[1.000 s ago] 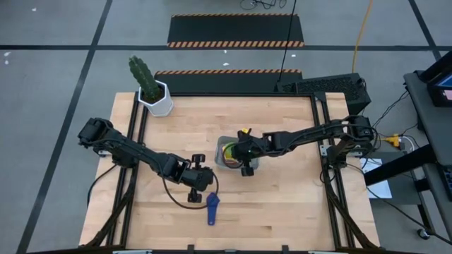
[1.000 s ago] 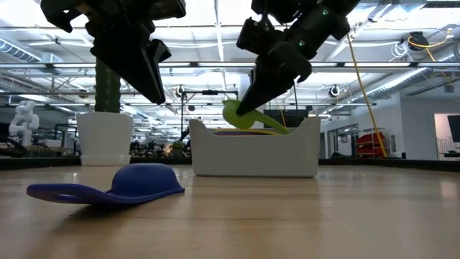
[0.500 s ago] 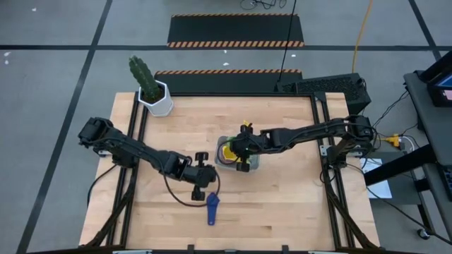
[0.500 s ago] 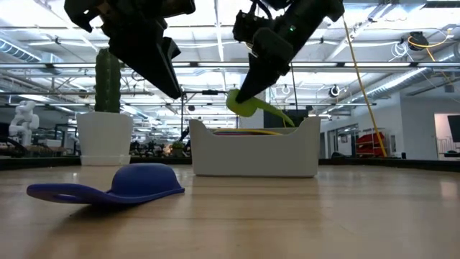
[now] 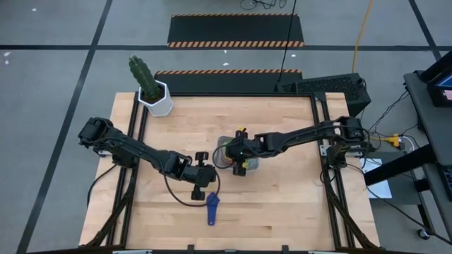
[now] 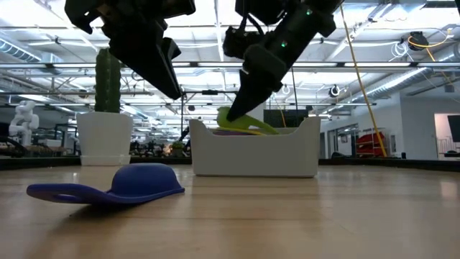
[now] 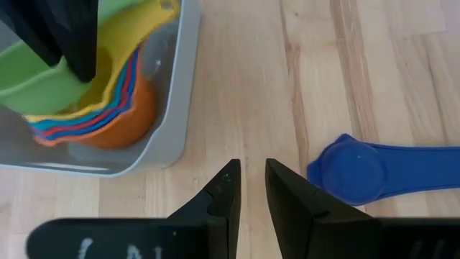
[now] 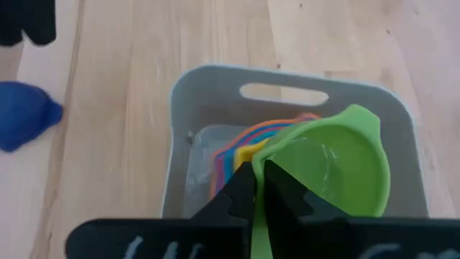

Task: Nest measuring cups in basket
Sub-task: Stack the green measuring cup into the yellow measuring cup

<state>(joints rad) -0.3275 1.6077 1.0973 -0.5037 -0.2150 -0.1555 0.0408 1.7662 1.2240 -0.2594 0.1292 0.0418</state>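
Note:
My right gripper [image 5: 237, 156] [image 6: 243, 106] [image 8: 259, 173] is shut on the green measuring cup [image 8: 338, 169] [image 6: 241, 122] [image 7: 36, 86] over the pale grey basket [image 5: 219, 164] [image 6: 251, 155] [image 8: 215, 79]. A nested stack of yellow, light blue, red and orange cups [image 8: 241, 147] [image 7: 115, 122] lies in the basket. The blue cup [image 5: 211, 208] [image 6: 136, 183] [image 7: 352, 173] lies bowl-down on the table near its front edge. My left gripper [image 5: 200, 189] [image 6: 171, 90] [image 7: 251, 173] hovers between basket and blue cup, its fingers a narrow gap apart, touching nothing. My right gripper pinches the rim of the green cup's bowl between its two fingers, slanting down from the table's right. The bowl [image 8: 345, 165] dips below the basket's rim, over the stack. Whether it touches the yellow cup, I cannot tell.
A white hexagonal pot with a cactus [image 5: 157, 99] [image 6: 104, 137] stands at the table's far left corner. Bare wood lies to the right of and in front of the basket. The two arms are close together at the basket's near left side.
My right gripper carried the green cup a little toward the table's left over the basket, first rising, then lowering. The cup's bowl now sits lower, partly inside the basket's rim, and lies flatter than before. The blue cup has stayed where it was.

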